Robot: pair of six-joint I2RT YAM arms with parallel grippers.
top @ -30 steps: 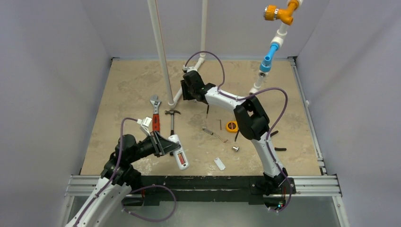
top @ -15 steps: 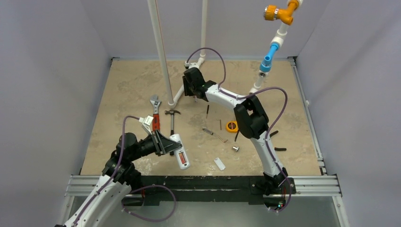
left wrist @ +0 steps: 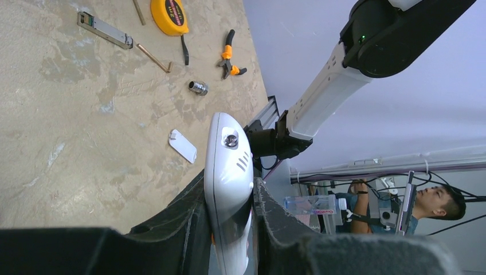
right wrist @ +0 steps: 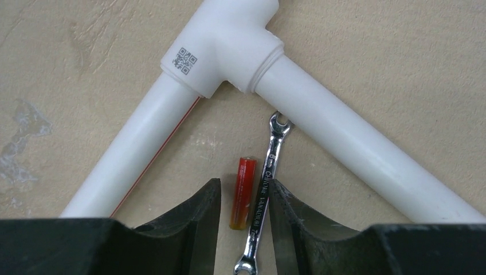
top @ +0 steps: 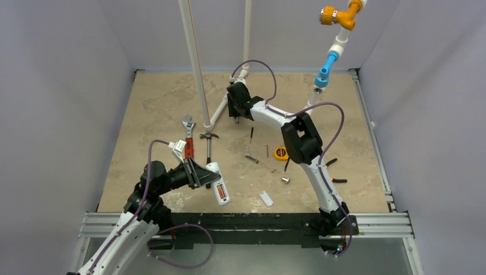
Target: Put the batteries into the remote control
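White remote control [top: 218, 184], clamped in the left gripper [left wrist: 229, 189], holds two seated batteries [top: 219, 192]; right gripper [right wrist: 243, 193] gapes around a loose battery [right wrist: 244, 180].

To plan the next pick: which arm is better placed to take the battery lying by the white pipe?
Right. The right gripper, open, frames the battery, with a thin wrench beside it in the gap. The left gripper is shut on the remote, far from the pipe.

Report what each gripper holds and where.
Left gripper clamps the remote control across its body near one end. Right gripper holds nothing; its open jaws straddle a loose battery.
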